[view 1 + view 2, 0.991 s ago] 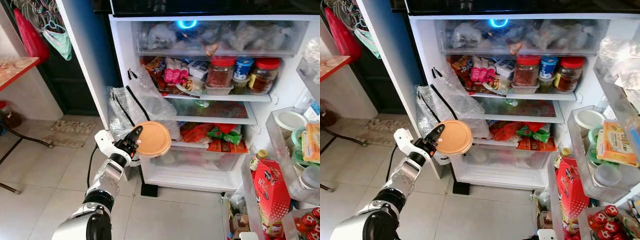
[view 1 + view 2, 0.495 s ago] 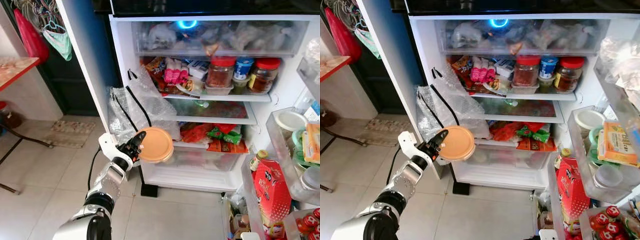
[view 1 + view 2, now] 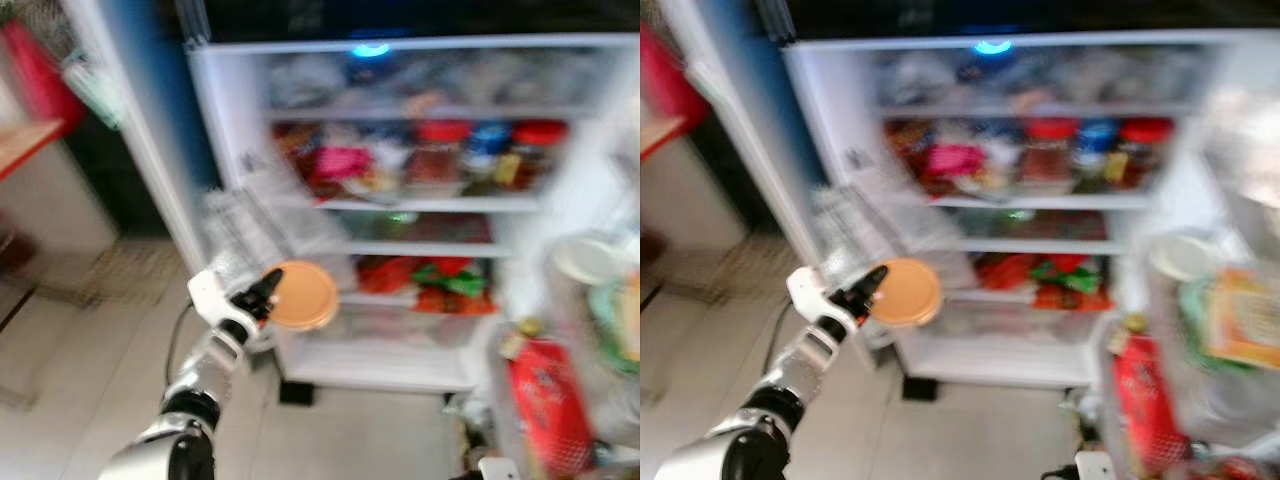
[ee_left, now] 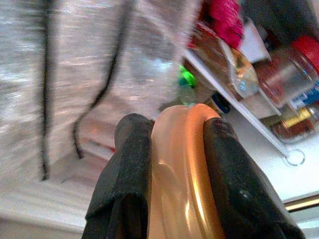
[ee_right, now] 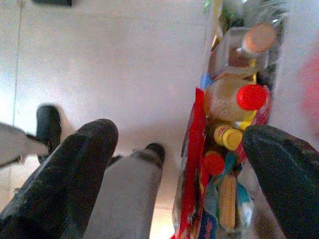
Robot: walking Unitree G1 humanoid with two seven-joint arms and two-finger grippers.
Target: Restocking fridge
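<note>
Left eye view, blurred: left gripper (image 3: pixel 268 291) sat left of centre, clamped on an orange round container (image 3: pixel 303 296), held up in front of the open fridge (image 3: pixel 400 200). Red-lidded jars (image 3: pixel 440 150) on the upper shelf, centre-right. Red carton (image 3: pixel 545 395) in the door rack, lower right.

Right eye view, same scene: container (image 3: pixel 905 292) left of centre, level with the lower shelf edge, just in front of the bubble-wrap bag (image 3: pixel 855 225).

Left wrist view: two black fingers (image 4: pixel 124 189) pinched the container's rim (image 4: pixel 182 174) edge-on, centre to bottom of frame. Bubble wrap (image 4: pixel 75 74) filled the upper left; jars (image 4: pixel 289 69) at upper right.

Right wrist view: right gripper (image 5: pixel 184 149) spread wide, nothing between the fingers (image 5: pixel 75 174). Tiled floor (image 5: pixel 114 64) across the upper left; red-capped bottles (image 5: pixel 239 99) in the door rack at right.
</note>
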